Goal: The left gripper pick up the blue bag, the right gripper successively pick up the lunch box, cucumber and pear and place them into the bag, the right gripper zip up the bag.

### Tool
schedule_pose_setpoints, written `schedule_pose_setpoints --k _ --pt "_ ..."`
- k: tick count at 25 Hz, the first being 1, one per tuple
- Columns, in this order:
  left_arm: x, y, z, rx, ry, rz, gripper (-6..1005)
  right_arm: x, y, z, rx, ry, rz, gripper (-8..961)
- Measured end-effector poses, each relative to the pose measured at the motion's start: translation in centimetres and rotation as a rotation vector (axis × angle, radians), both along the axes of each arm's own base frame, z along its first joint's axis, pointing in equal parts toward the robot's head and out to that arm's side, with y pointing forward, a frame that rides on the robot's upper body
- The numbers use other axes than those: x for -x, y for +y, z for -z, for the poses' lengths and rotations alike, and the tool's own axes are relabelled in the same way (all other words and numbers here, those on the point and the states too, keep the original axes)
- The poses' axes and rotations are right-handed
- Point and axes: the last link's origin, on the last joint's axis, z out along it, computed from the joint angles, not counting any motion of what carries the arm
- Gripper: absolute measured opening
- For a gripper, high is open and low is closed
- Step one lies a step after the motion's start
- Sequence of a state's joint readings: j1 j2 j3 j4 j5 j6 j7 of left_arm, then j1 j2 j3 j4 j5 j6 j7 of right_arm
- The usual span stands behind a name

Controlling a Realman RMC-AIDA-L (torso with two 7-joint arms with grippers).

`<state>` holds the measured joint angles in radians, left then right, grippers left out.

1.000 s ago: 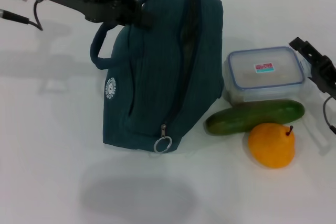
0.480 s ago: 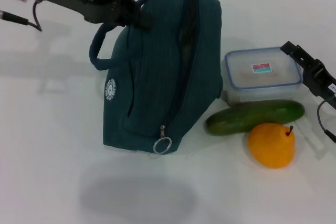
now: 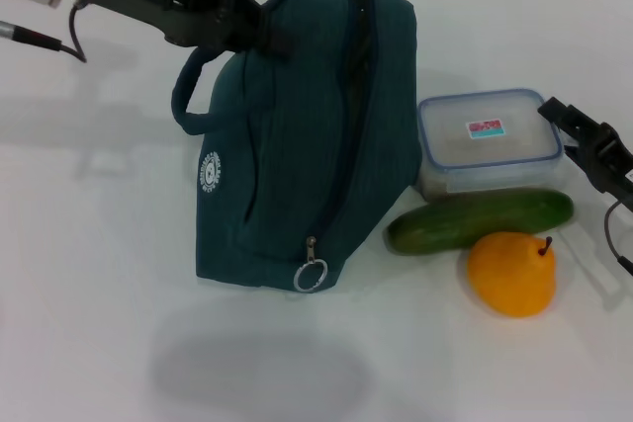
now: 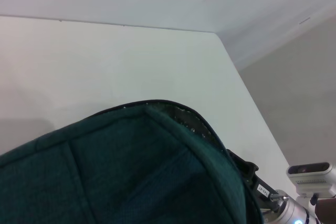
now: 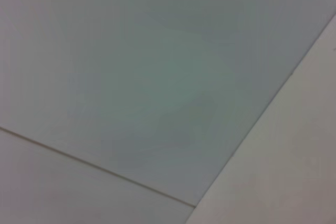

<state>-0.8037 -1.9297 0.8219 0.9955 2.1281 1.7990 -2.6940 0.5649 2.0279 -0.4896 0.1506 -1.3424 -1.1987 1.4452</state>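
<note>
The blue bag stands tilted in the middle of the table in the head view, its ring zip pull hanging at the front. My left gripper is shut on the bag's top handle, and the other loop handle hangs free. The lower part of the left wrist view is filled by the bag's fabric. Right of the bag lies the lunch box, with the cucumber in front of it and the pear nearest. My right gripper is at the lunch box's right end.
The white table carries only these things in the head view. A grey shadow lies in front of the bag. The right wrist view holds only pale wall and ceiling surfaces.
My right gripper has come closer to the lunch box's right end, and the box has slid slightly left. The bag has shifted a little in the left gripper.
</note>
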Motion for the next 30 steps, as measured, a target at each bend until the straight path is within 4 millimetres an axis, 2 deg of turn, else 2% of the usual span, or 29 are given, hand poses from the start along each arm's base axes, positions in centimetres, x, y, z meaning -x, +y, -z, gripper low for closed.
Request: schedule_pose_setpoints --k 3,14,20,22,30 --pt "0.0 0.0 0.1 0.002 -0.002 0.000 50 -0.3 -0.2 -0.1 -0.006 0.002 0.011 394" --pt "-0.1 -0.2 0.3 0.015 -0.007 0.008 50 -0.9 -0.7 -0.4 -0.012 -0.007 0.015 233" --pt "-0.2 -0.6 0.6 0.031 -0.011 0.016 49 -0.3 -0.8 -0.4 0.002 -0.026 -0.050 185" --pt "-0.2 -0.6 0.5 0.033 -0.011 0.017 49 0.0 -0.9 -0.7 -0.014 -0.008 -0.072 140" --pt "-0.5 -0.5 0.6 0.036 -0.014 0.026 49 0.2 -1.2 -2.4 -0.080 0.017 -0.133 95"
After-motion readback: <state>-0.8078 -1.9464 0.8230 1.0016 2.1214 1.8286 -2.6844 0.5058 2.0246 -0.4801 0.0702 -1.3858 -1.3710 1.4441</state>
